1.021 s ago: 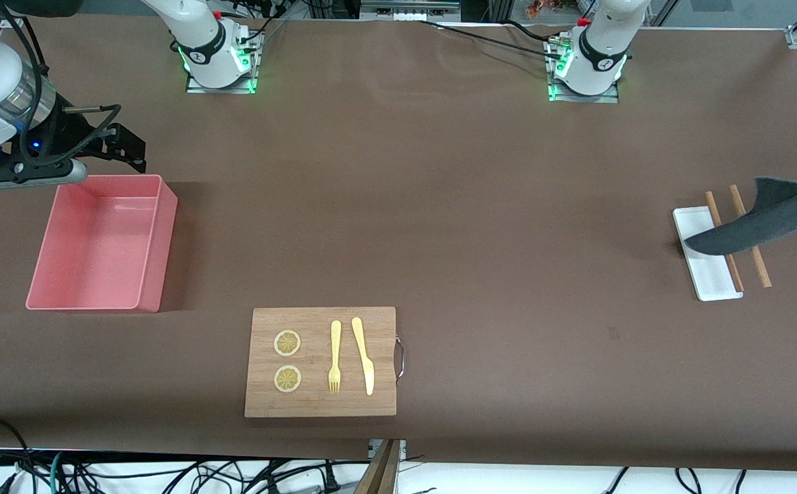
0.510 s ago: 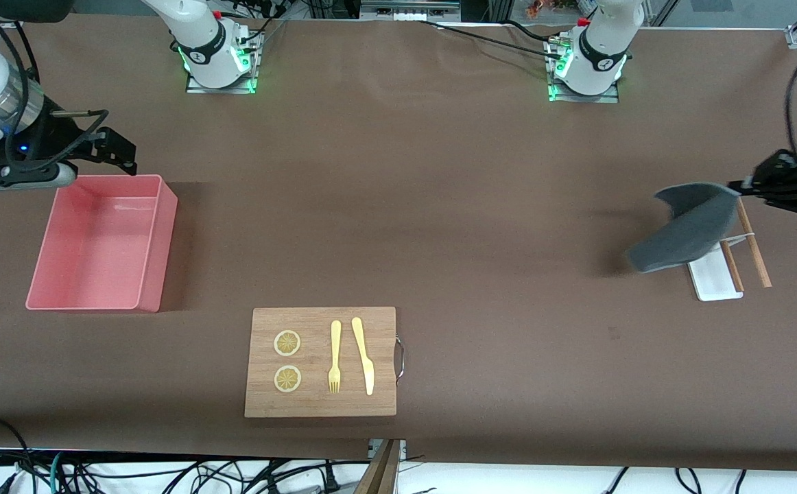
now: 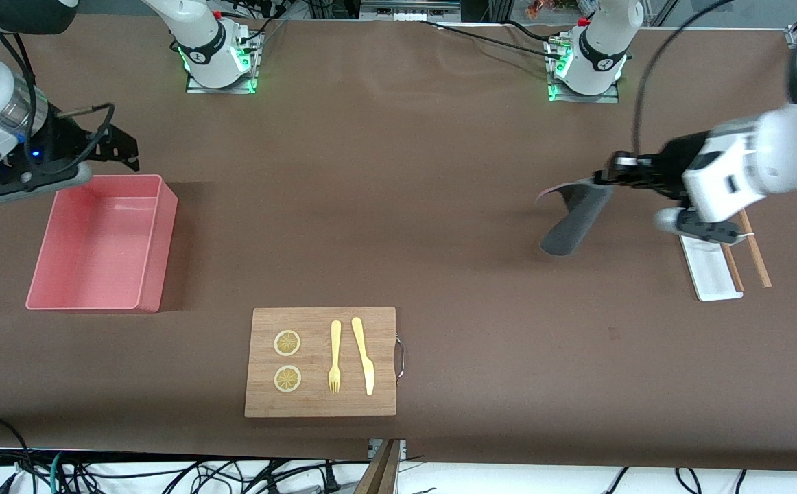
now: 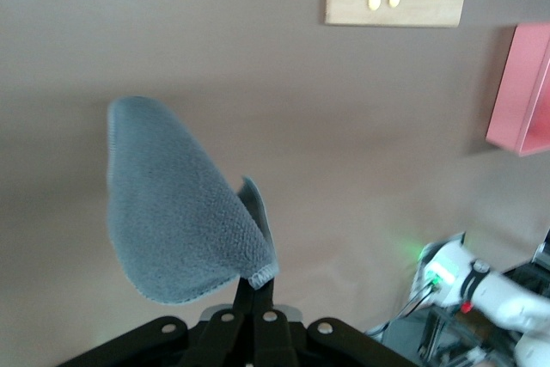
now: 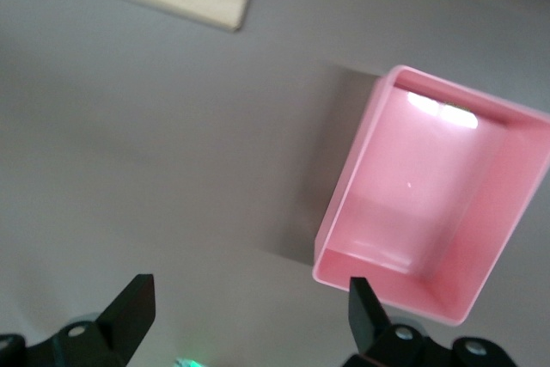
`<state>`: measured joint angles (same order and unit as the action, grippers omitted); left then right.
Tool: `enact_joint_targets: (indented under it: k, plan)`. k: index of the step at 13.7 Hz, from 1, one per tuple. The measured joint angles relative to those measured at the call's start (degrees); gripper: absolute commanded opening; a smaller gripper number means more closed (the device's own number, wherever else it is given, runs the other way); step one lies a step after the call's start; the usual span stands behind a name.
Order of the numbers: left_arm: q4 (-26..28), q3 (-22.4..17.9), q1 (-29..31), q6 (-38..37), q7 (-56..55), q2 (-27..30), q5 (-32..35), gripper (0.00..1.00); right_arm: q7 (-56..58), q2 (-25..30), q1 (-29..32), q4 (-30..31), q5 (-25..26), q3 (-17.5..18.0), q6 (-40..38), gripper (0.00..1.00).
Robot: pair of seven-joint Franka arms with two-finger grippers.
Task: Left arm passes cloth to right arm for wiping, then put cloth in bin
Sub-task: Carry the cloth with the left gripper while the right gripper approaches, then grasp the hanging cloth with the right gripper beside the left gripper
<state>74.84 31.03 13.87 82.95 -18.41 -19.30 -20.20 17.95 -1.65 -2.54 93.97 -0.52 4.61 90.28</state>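
Observation:
The cloth (image 3: 572, 221) is dark grey with a thin pink edge showing, and it hangs in the air over bare table between the white tray and the table's middle. My left gripper (image 3: 608, 180) is shut on its upper corner. In the left wrist view the cloth (image 4: 172, 221) droops from the pinched fingertips of the left gripper (image 4: 256, 285). The pink bin (image 3: 160, 233) stands empty at the right arm's end of the table. My right gripper (image 3: 129, 151) hovers open by the bin's corner farthest from the front camera. The right wrist view shows this gripper (image 5: 249, 291) holding nothing, with the bin (image 5: 348, 204) beside it.
A wooden cutting board (image 3: 321, 329) with a fork, a knife and two lemon slices lies near the table's front edge. A white tray (image 3: 708, 274) with two wooden chopsticks (image 3: 756, 255) sits at the left arm's end, under the left arm's wrist.
My left gripper has carried the cloth from over the white tray toward the table's middle. The right gripper has shifted only slightly beside the bin.

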Motion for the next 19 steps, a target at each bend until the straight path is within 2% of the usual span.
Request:
enact_joint_targets:
  k: [3,6,10,13,16,19]
  plan:
    - [0.0,0.0,-7.3,7.4,-13.5,-0.6,0.0,0.0,16.9,-0.3,0.1,0.0,-6.5,-0.3,-1.1,0.99]
    - [-0.1,0.0,-9.1,11.3,-19.5,-0.9,-0.1,0.0,26.1,-2.5,-1.2,0.0,-16.5,0.1,-1.4,0.99]
    - [-1.4,0.0,-11.7,13.3,-20.8,-0.9,-3.3,0.0,43.0,-11.3,-2.2,0.1,-33.6,0.3,-0.8,0.99]
    - [-1.5,0.1,-16.7,18.6,-22.8,-1.4,-3.6,0.0,52.9,-18.9,-2.8,-1.1,-43.1,0.3,1.8,0.99]
    - [-1.4,0.0,-20.1,23.9,-23.4,-3.1,-3.6,0.0,55.5,-23.8,-6.2,-5.2,-48.9,0.4,5.4,0.99]
    - [-1.5,0.0,-21.3,26.3,-23.4,-4.0,-3.8,0.0,55.4,-24.8,-10.8,-6.4,-50.6,0.4,11.6,0.99]
